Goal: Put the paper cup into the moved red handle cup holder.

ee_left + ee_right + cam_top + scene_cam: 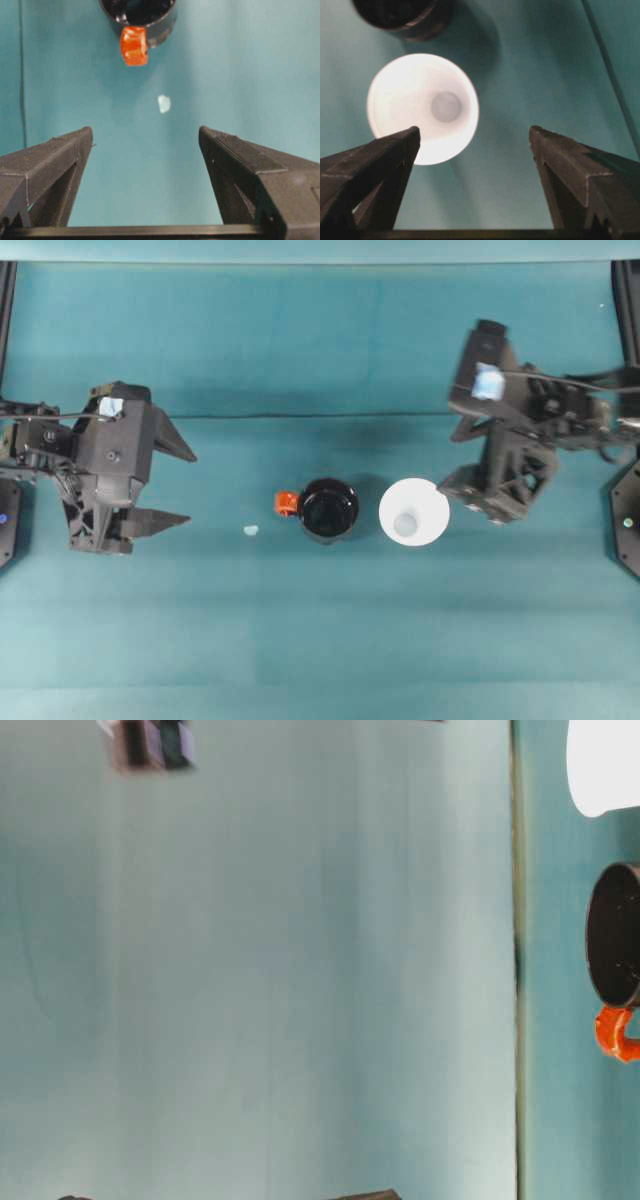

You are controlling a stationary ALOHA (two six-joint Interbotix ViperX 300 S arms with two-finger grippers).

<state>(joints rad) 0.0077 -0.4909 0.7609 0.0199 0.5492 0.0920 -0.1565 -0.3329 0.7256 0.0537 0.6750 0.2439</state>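
The white paper cup (pixel 413 511) stands upright on the teal table, mouth up, just right of the red handle cup holder (pixel 328 510), a glossy black holder whose orange-red handle (pixel 287 502) points left. A narrow gap separates the two. My right gripper (pixel 448 462) hangs open close to the cup's right side, holding nothing. In the right wrist view the cup (pixel 422 107) lies ahead, partly behind the left finger of that gripper (pixel 475 132). My left gripper (pixel 187 486) is open at the far left. In its wrist view the holder (pixel 142 17) sits ahead of the left gripper (pixel 145 135).
A small white scrap (pixel 250 530) lies on the table between the left gripper and the holder. The table-level view shows the cup (pixel 605 765) and the holder (pixel 615 935) side by side. A seam in the teal cloth (pixel 320 416) runs across behind them.
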